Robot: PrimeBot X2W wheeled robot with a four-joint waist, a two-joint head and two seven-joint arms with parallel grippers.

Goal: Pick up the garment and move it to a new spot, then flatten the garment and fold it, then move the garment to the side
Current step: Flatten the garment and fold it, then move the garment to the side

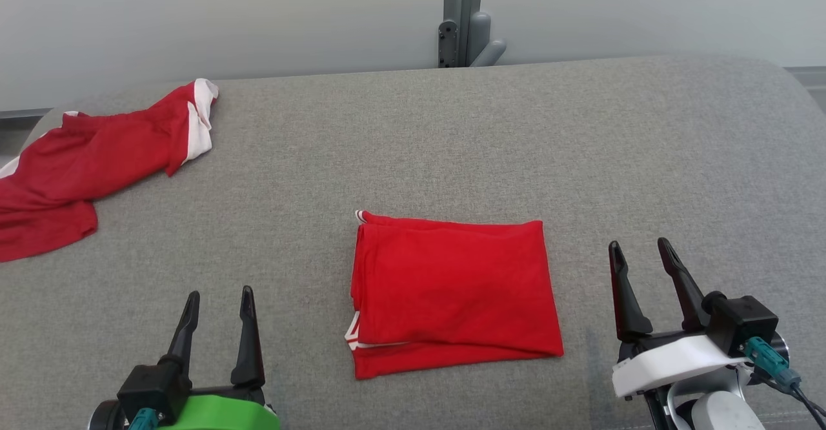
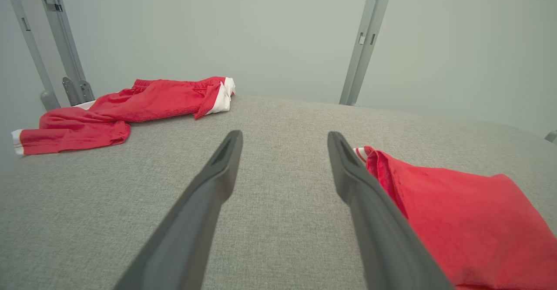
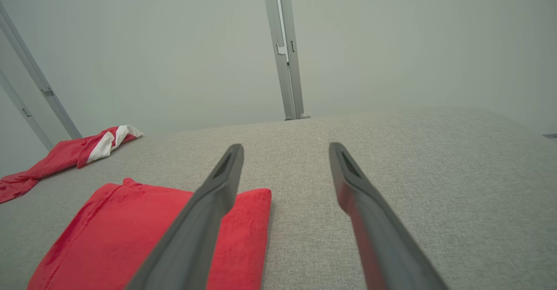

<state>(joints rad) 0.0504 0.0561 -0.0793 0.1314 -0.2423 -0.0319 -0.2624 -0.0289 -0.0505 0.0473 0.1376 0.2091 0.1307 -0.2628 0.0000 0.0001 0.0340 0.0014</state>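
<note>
A red garment [image 1: 452, 294] with thin white trim lies folded into a neat rectangle on the grey padded surface [image 1: 452, 133], near the front middle. It also shows as the folded garment [image 2: 461, 220] at the right of the left wrist view and the folded garment [image 3: 130, 233] at the lower left of the right wrist view. My left gripper [image 1: 219, 297] stands open to the garment's left, apart from it. My right gripper [image 1: 642, 249] stands open to its right, also apart. Nothing is between either pair of fingers.
A second red garment [image 1: 84, 159] with white panels lies crumpled at the far left of the surface, reaching its edge. A grey metal post [image 1: 461, 17] stands behind the back edge against a pale wall. The right half of the surface is bare grey fabric.
</note>
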